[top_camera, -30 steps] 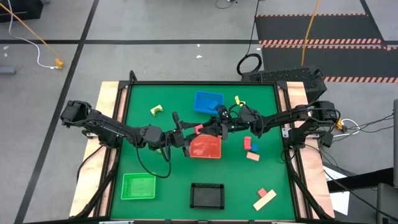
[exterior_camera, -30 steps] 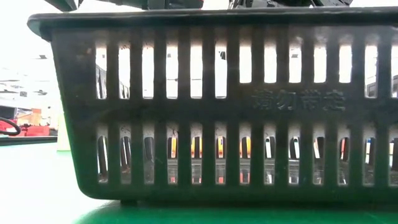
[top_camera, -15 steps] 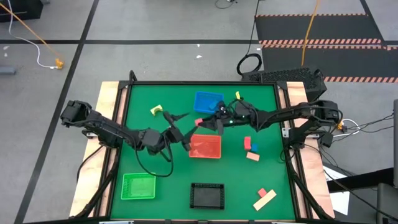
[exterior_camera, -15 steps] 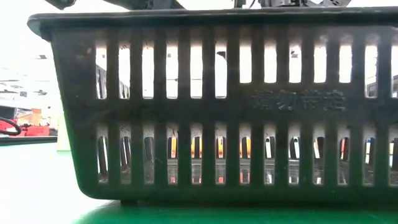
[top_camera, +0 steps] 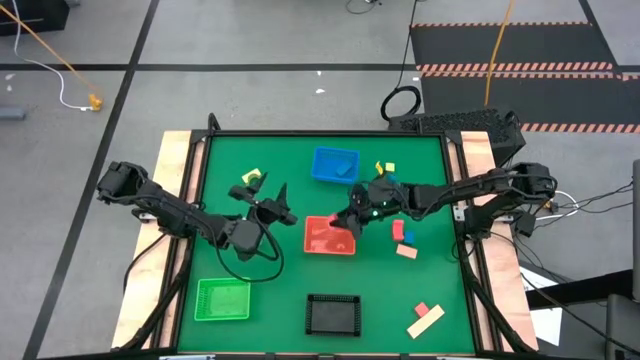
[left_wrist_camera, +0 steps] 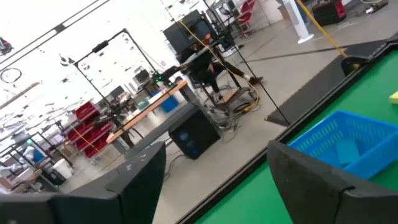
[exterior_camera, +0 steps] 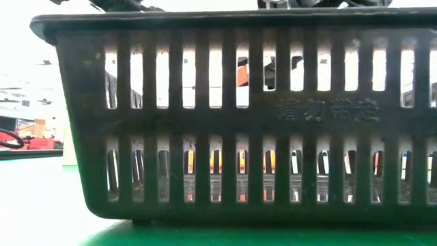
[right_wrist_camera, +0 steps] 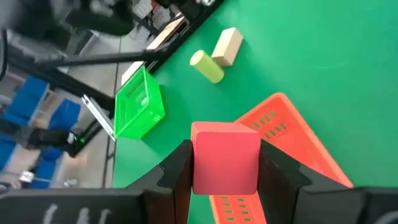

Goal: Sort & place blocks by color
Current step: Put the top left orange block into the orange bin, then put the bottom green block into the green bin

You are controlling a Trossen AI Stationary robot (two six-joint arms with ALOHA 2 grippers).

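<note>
A red block (right_wrist_camera: 225, 163) sits between the fingers of my right gripper (top_camera: 346, 221), which hangs over the red bin (top_camera: 330, 237). My left gripper (top_camera: 268, 200) stands open and holds nothing, left of the red bin and near a yellow block (top_camera: 250, 178). In the left wrist view the blue bin (left_wrist_camera: 345, 143) shows beyond the right finger. Other blocks lie on the green table: yellow ones (top_camera: 384, 166), a red, blue and tan group (top_camera: 404, 238), and a red and tan pair (top_camera: 425, 318). My right gripper pinches the red block by two opposite side faces (right_wrist_camera: 198, 168) between its two fingers. The fingers slant down from the table's right side. The block is lifted clear, above the red bin's (right_wrist_camera: 280, 140) right part.
A green bin (top_camera: 222, 299) stands at the near left and a black bin (top_camera: 332, 314) at the near middle; the black bin's slotted wall (exterior_camera: 225, 123) fills the low view. The blue bin (top_camera: 335, 163) sits far of the red one. A tan block (right_wrist_camera: 227, 45) lies beyond.
My left gripper has opened, let go of the red block and drawn back toward the table's left edge, near the yellow block. My right gripper has kept the red block and carried it from beside the blue bin toward the near edge, over the red bin.
</note>
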